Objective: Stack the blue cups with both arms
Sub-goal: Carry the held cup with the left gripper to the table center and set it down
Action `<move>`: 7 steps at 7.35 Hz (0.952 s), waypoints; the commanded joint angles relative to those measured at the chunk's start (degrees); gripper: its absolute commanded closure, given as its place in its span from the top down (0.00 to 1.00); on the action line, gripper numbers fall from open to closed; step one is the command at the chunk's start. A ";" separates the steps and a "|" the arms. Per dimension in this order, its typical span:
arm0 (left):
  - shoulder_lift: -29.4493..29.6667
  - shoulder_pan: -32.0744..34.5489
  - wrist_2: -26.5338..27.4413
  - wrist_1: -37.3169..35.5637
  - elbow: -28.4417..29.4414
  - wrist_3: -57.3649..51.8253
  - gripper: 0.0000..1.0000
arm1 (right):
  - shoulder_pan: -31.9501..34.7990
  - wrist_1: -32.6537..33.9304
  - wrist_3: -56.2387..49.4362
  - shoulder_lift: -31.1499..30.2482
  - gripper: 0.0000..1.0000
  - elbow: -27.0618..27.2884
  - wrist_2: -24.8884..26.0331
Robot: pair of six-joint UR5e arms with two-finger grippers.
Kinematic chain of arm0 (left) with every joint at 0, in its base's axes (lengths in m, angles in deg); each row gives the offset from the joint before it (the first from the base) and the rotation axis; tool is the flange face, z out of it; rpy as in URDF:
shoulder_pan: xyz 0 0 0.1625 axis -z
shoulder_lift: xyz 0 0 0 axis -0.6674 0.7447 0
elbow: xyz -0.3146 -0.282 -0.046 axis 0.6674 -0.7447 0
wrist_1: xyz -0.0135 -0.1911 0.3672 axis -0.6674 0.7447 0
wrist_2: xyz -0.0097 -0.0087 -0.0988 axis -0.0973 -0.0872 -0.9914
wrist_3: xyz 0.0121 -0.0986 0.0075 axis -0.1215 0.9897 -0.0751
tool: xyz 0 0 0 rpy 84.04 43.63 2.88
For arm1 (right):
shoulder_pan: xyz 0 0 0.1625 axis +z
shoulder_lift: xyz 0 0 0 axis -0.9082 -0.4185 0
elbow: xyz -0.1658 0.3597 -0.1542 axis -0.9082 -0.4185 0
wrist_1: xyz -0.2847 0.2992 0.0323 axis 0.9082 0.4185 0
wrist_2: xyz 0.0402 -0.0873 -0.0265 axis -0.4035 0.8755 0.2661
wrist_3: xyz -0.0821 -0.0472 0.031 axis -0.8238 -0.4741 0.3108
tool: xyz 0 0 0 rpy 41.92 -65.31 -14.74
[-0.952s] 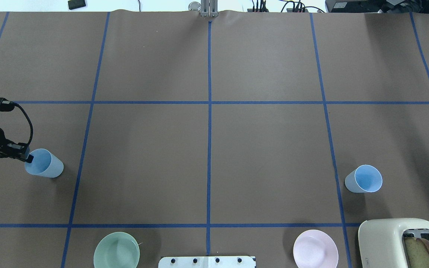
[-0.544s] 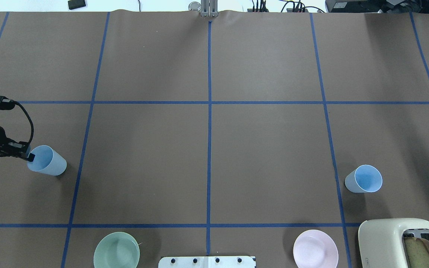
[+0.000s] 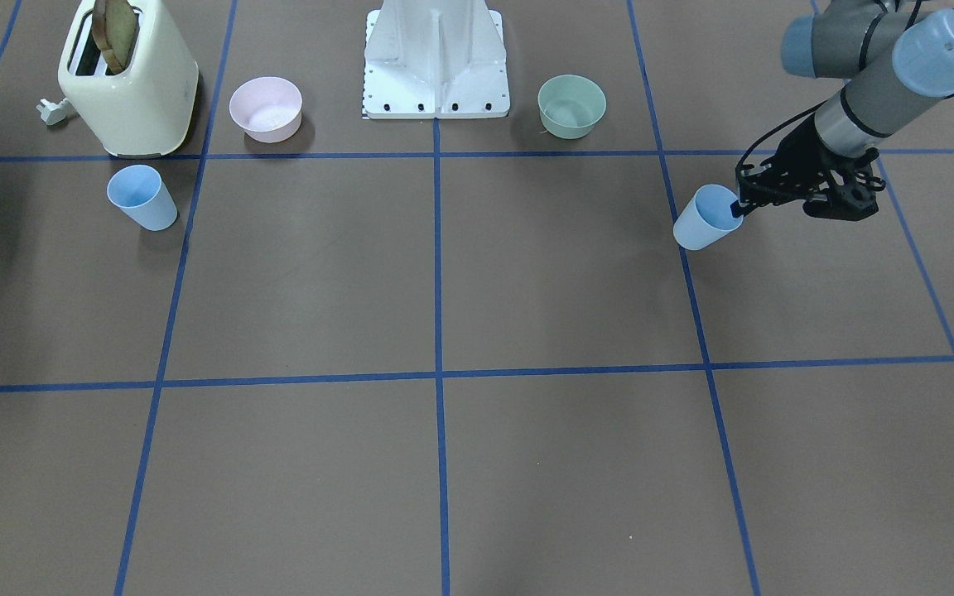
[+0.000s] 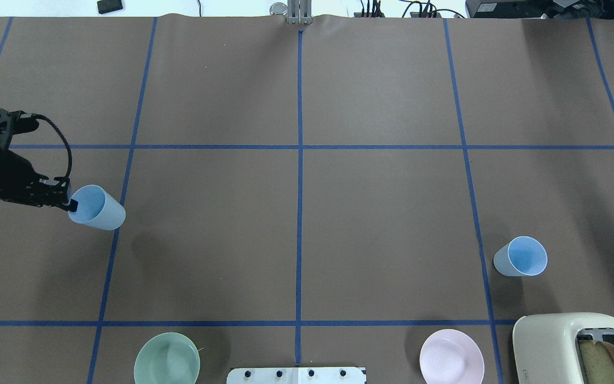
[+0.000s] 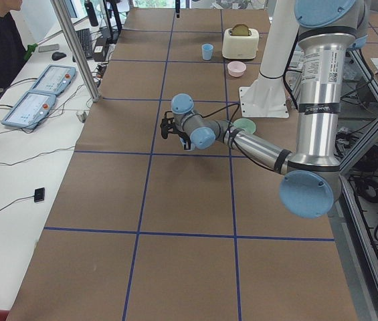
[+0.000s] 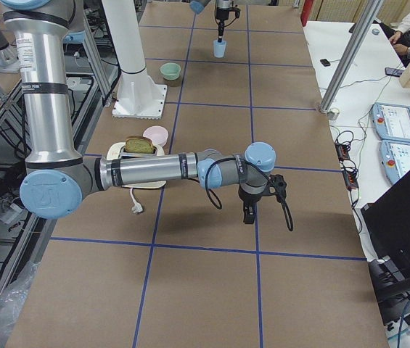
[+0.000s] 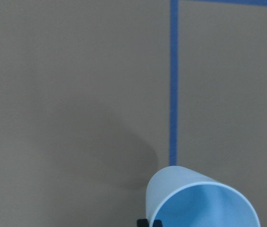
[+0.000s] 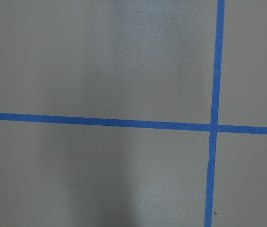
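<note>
— Changed just now?
— Carried the held blue cup (image 4: 99,209), rim clamped in the left gripper (image 4: 72,205), inward to the tape line (image 4: 112,256).
— Meaning?
— Headed for stacking, probably; left the other blue cup (image 4: 521,257) by the toaster (image 4: 557,341). Couldn't tell the right gripper's (image 6: 247,215) spread.

I see open table (image 4: 381,224) across the whole centre of the overhead view. Crowding sits along the bottom edge: green bowl (image 4: 167,358), white pedestal (image 4: 296,375), pink bowl (image 4: 451,356), and the toaster (image 4: 552,341) lower right, just below the standing blue cup (image 4: 520,257)
</note>
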 commanded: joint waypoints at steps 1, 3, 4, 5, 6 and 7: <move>13.49 0.01 0.36 -15.77 0.22 2.60 0.00 | 0.00 0.00 0.00 0.00 1.00 0.09 -0.03; 20.03 -0.25 0.97 -21.38 1.53 3.30 0.00 | -0.09 -0.17 -0.09 0.09 1.00 0.96 -0.47; 24.50 -1.04 3.76 -21.38 4.50 8.53 0.00 | -0.53 -4.44 0.17 0.09 1.00 1.92 -0.73; 28.11 -2.44 4.05 -21.47 7.14 9.97 0.00 | -1.05 -10.05 1.22 0.00 1.00 2.19 -1.61; 31.28 -3.93 4.05 -21.47 9.26 12.86 0.00 | -3.15 -13.33 1.23 0.00 1.00 2.02 -1.61; 35.22 -4.99 4.14 -21.39 12.06 14.89 0.00 | -5.34 -13.79 1.32 0.09 1.00 3.24 -1.96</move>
